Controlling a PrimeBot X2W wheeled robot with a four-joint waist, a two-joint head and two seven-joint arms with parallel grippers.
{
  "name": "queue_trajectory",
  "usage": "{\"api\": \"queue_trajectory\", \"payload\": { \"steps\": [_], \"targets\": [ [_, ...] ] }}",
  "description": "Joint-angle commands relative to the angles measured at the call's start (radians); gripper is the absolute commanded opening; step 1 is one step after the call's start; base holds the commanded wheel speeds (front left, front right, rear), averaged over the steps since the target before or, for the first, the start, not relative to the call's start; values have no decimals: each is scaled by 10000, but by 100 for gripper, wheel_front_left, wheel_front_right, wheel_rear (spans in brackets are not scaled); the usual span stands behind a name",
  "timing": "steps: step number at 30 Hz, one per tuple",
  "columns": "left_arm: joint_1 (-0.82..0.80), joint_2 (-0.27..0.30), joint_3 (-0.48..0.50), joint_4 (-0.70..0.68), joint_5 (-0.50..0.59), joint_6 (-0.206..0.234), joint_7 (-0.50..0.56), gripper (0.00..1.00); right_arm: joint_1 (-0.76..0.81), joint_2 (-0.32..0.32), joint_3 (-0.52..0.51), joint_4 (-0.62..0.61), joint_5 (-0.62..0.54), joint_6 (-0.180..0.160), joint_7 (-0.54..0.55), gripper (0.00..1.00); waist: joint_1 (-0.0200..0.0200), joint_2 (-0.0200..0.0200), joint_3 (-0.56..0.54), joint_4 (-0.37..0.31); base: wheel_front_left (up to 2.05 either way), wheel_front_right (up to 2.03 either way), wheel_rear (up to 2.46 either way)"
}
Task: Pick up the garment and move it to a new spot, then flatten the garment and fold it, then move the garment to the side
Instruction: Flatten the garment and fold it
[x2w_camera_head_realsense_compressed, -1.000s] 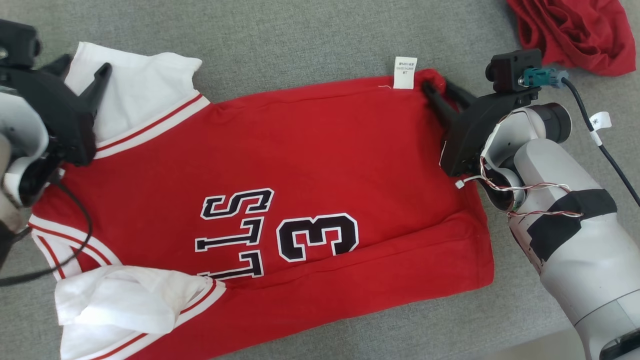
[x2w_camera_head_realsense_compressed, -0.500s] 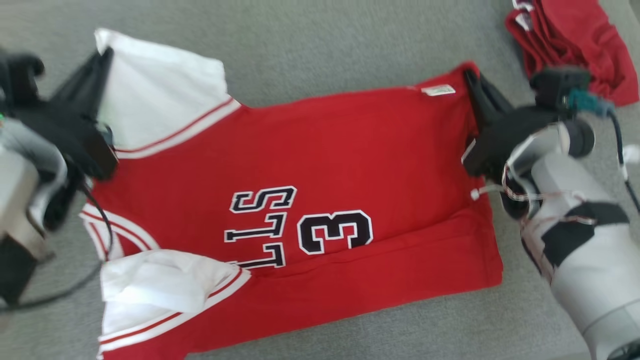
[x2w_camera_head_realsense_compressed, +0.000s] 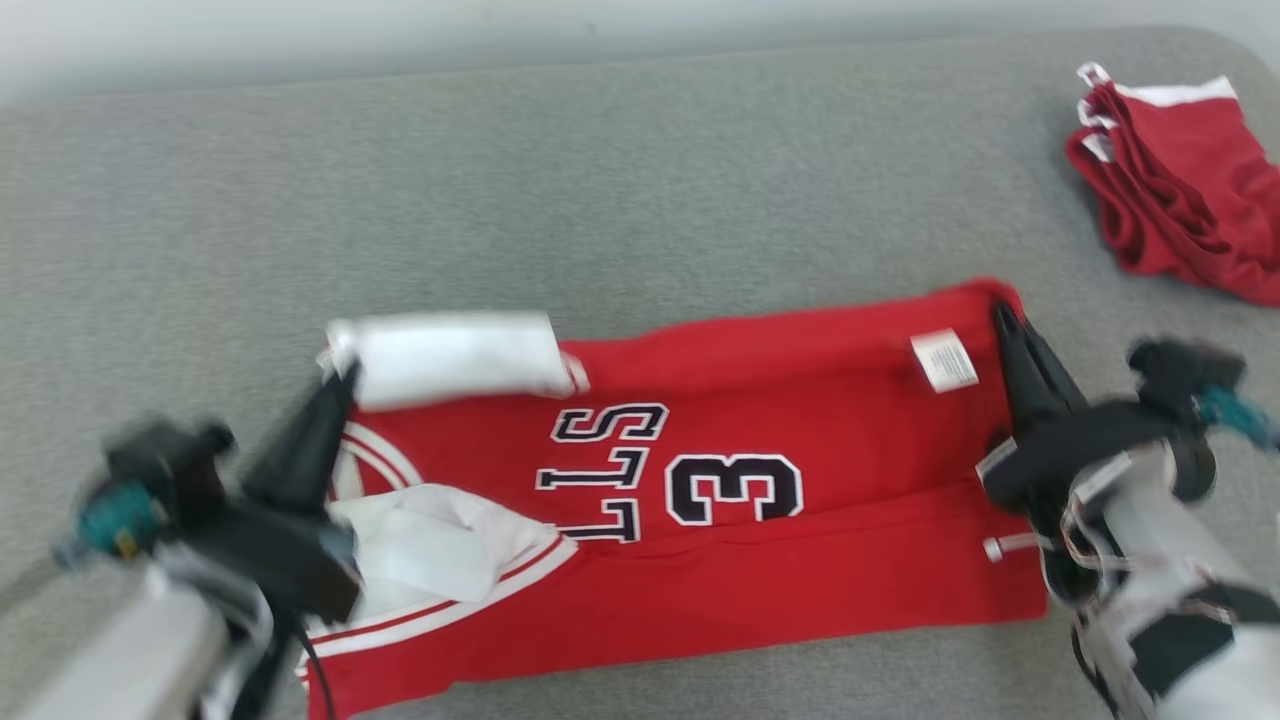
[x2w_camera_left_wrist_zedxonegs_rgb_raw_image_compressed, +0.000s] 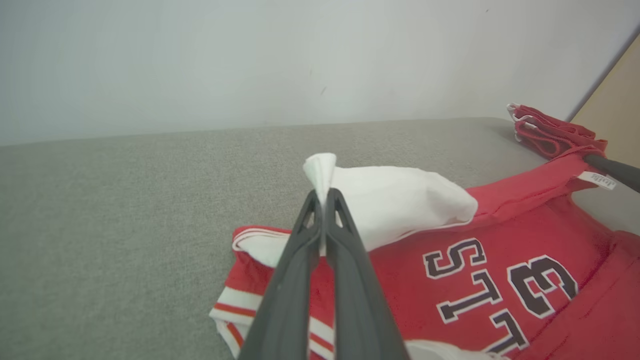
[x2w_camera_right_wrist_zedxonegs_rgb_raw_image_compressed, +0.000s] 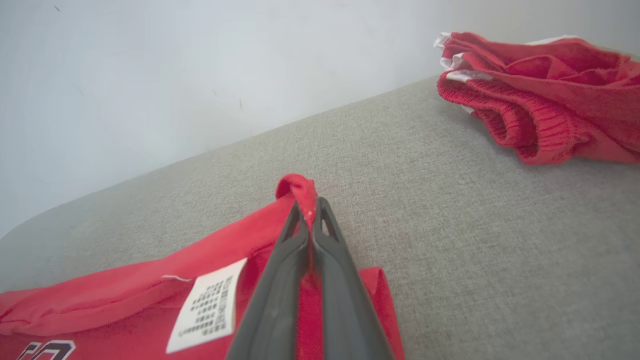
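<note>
Stretching left-right, garment (x2w_camera_head_realsense_compressed: 860, 420), neck end leftward.

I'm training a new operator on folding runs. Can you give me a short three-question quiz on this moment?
1. True or false: the jaws of the left gripper are shut on the white sleeve of the jersey.
2. In the head view, the crumpled red garment lies: A) upper right B) lower left C) on the jersey.
3. Fill in: the right gripper pinches a ___ corner of the jersey, near the care label.
Key: 1 true; 2 A; 3 red.
</note>
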Motion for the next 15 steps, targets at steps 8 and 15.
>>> {"api": "queue_trajectory", "payload": {
  "steps": [8, 15],
  "targets": [
    [2153, -965, 943, -419, 798, 12, -28, 0, 2681, -29, -1104, -1556, -130, -24, -86, 0, 2, 1, -518, 543, 0, 0, 0],
    [3009, -1798, 1871, -97, 1334, -202, -27, 100, 4026, 164, -1815, -2515, -872, -24, 369, 100, 2, 1, -813, 445, 0, 0, 0]
  ]
}}
